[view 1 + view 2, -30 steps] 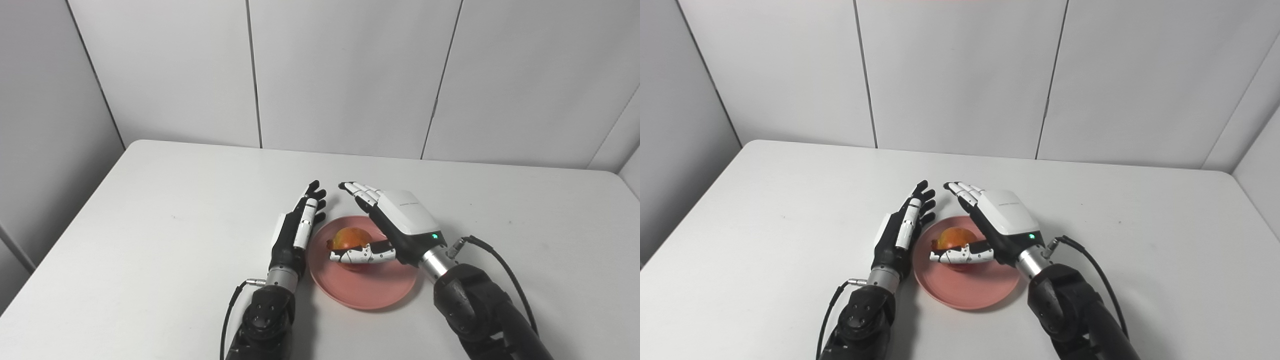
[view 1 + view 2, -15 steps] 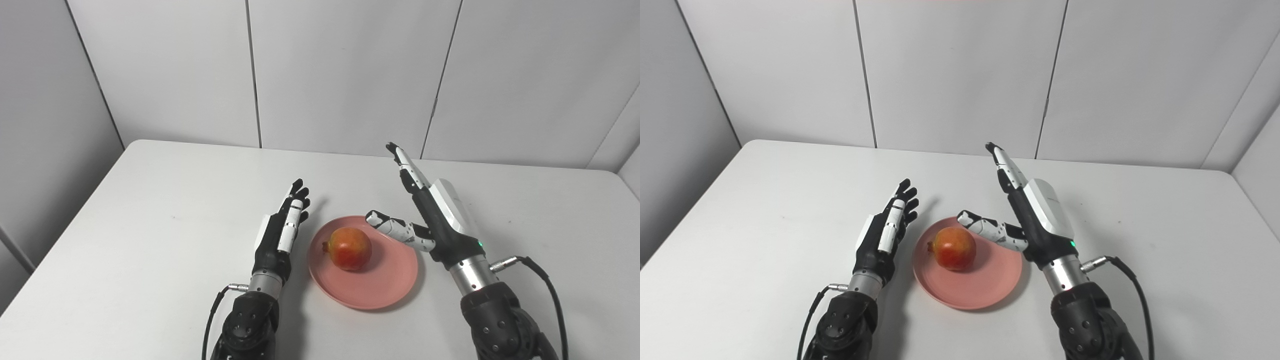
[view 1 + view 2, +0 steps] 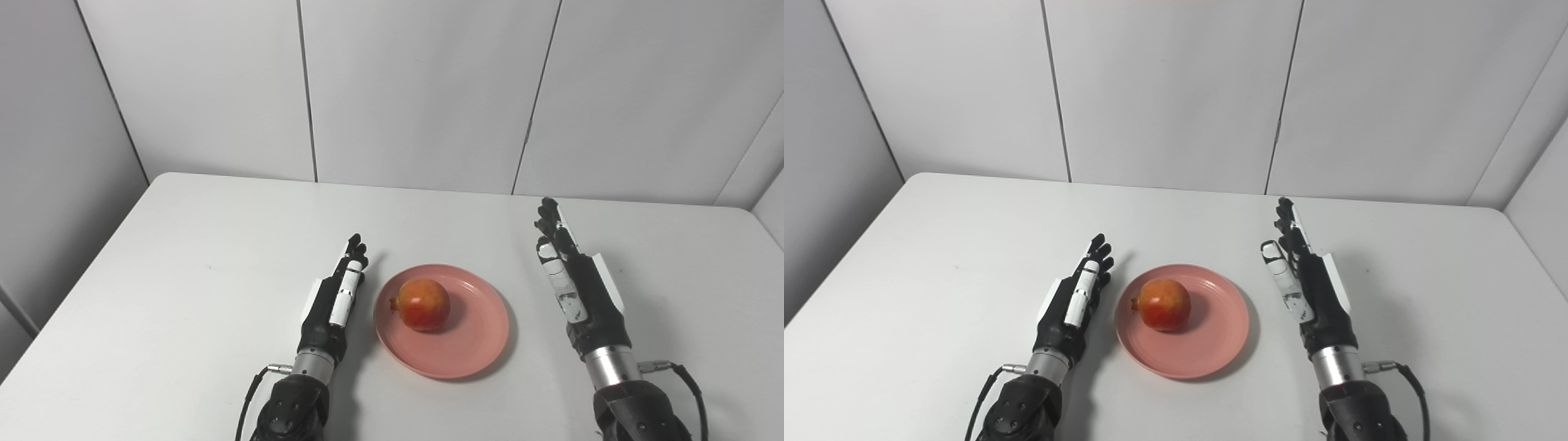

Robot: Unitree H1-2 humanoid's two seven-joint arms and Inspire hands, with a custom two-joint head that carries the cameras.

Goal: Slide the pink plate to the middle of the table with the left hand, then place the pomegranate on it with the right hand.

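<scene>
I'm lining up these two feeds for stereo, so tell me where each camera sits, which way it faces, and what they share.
Left eye view: on the head, looking down and forward across the white table at the pink plate; both forearms enter from the bottom edge.
Right eye view: beside it, facing the same way; the left hand and right hand show, open, either side of the plate.
Shared: the pomegranate on the plate, both hands, table, panelled wall.

A white table with rounded far corners fills the lower view. From 9 through 12 to 3 o'clock, grey wall panels with dark seams enclose it.
</scene>
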